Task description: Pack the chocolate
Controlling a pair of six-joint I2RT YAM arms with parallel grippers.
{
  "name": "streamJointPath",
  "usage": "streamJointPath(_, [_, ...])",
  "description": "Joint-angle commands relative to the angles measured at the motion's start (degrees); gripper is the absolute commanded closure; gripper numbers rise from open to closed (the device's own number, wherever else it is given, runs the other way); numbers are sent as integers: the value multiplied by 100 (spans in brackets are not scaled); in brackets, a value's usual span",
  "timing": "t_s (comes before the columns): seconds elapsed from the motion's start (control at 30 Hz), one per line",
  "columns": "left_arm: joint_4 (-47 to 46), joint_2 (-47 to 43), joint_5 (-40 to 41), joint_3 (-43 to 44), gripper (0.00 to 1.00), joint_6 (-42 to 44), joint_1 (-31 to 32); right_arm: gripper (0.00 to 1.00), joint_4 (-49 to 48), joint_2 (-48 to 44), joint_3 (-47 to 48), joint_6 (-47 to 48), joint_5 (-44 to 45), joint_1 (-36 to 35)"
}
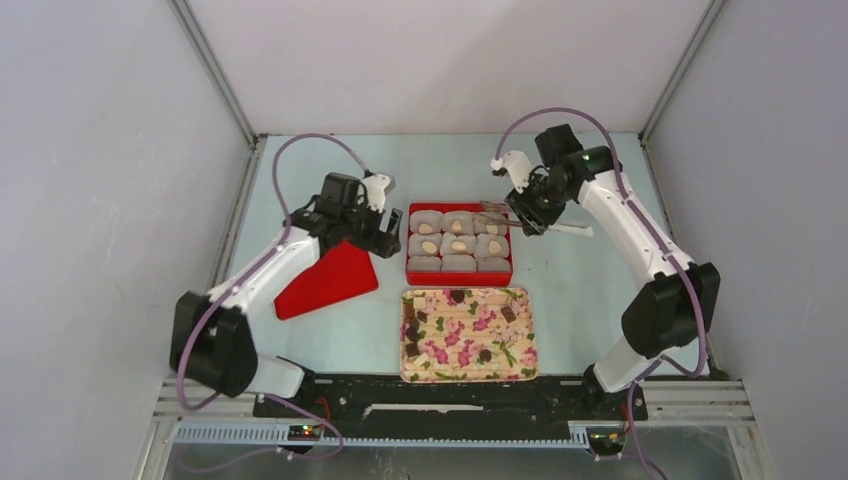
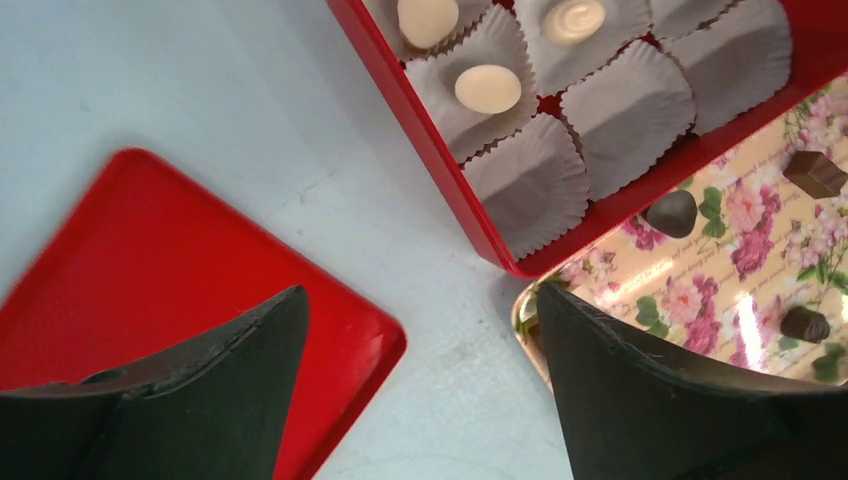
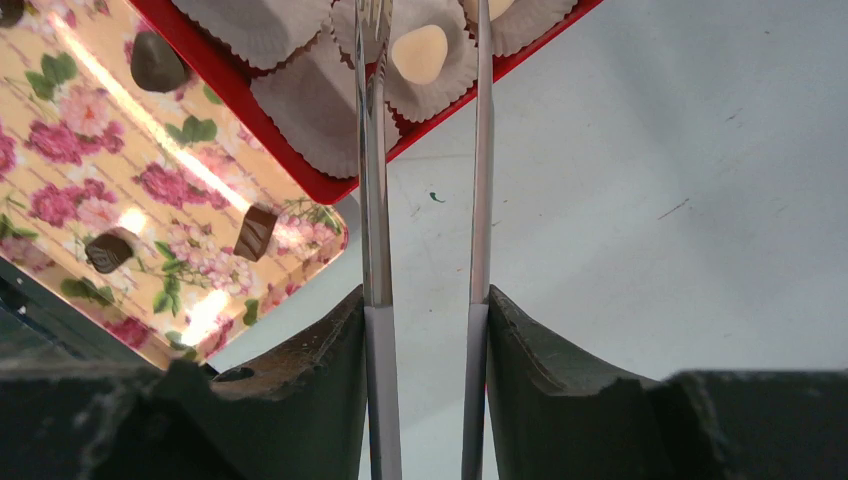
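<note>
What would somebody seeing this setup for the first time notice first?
Probably the red box mid-table, its grey paper cups partly filled with cream chocolates, and the right pincer holding metal tongs over its far right corner. Next, the flowered tray of dark chocolates just nearer the arms, and the red lid lying left under the open left pincer.

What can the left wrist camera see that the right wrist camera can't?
Only the left wrist view shows the flat red lid lying on the table. Only the right wrist view shows the metal tongs, held in the right gripper. Both show the red box of paper cups with cream chocolates, and the flowery tray with dark chocolates.
</note>
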State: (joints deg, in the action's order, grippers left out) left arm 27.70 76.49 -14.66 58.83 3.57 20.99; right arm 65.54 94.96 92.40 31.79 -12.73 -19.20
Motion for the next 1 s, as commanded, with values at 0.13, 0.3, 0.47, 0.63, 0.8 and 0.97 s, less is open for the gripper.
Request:
streamJointPath(0.13, [-2, 1328, 43, 545, 17, -1362, 326, 56, -1402, -1395, -1071, -551, -732, 214])
streamJointPath(0.3, [-90, 1649, 45, 667, 23, -1523, 326, 56, -1472, -1907, -1544, -582, -839, 301])
streamJointPath(0.47, [4, 1982, 152, 1023, 33, -1442, 326, 56, -1479, -2042, -1707, -602, -990, 402])
streamJointPath(0.63, [406, 2651, 246, 1592, 54, -1081, 282, 56, -1544, -2063, -1702, -596, -985, 401])
streamJointPath(0.8, [632, 3115, 523, 2111, 70, -820, 202, 56, -1558, -2161, -1701, -556, -853, 446])
streamJointPath(0.97, [741, 3567, 719, 2862, 74, -831, -25, 56, -1476, -2201, -1701, -547, -960, 512])
